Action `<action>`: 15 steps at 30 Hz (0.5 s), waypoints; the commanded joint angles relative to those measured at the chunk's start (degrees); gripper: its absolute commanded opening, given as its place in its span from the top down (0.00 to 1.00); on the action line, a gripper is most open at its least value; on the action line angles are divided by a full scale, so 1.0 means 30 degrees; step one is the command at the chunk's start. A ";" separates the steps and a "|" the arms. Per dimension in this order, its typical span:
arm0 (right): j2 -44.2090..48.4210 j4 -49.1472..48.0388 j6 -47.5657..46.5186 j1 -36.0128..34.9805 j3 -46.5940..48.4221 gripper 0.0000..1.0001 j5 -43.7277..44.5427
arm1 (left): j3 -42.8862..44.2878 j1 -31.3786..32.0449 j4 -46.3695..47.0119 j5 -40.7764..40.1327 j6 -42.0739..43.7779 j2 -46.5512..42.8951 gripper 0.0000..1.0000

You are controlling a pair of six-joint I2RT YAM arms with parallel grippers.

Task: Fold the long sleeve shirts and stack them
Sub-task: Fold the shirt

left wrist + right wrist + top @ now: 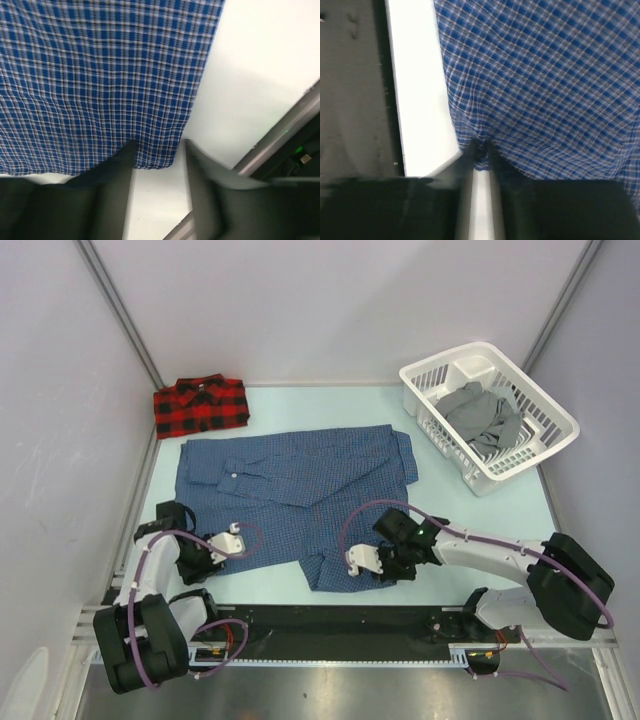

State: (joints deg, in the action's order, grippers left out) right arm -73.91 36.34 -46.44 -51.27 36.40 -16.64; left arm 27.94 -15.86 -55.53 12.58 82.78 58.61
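**We take the blue shirt by its lower hem for the next fold.**
The table holds it spread flat at frame centre. The folded red plaid shirt lies upper left, likely the stack base. Our right hand pinches the hem tight. Our left hand, half open, straddles the hem corner and grips nothing yet.

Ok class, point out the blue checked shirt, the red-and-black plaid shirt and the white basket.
blue checked shirt [300, 475]: top view, middle of the cloth.
red-and-black plaid shirt [200, 406]: top view, middle of the folded bundle.
white basket [445, 358]: top view, far rim.
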 commanded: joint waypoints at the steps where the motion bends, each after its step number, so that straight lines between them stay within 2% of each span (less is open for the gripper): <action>1: -0.0150 -0.0600 0.0595 -0.0108 0.0433 1.00 0.0655 | -0.0496 0.0100 -0.0504 0.0084 0.2053 -0.0464 0.63; 3: 0.0230 -0.0162 0.0916 -0.0021 0.0900 1.00 0.0655 | -0.0119 0.0100 -0.0795 0.0463 0.1996 -0.0435 0.78; 9: 0.2310 0.1683 0.1358 0.1790 0.2833 1.00 -0.0163 | 0.2310 0.0100 -0.1936 0.1811 0.0737 -0.0289 0.96; 15: 0.2986 0.3531 0.1270 0.3639 0.5412 1.00 -0.1189 | 0.4011 0.0012 -0.2759 0.2047 0.0563 -0.0232 1.00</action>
State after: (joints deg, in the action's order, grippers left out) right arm -66.48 42.70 -43.07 -42.81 47.81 -17.47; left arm 35.77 -15.77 -60.53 15.49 84.99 57.74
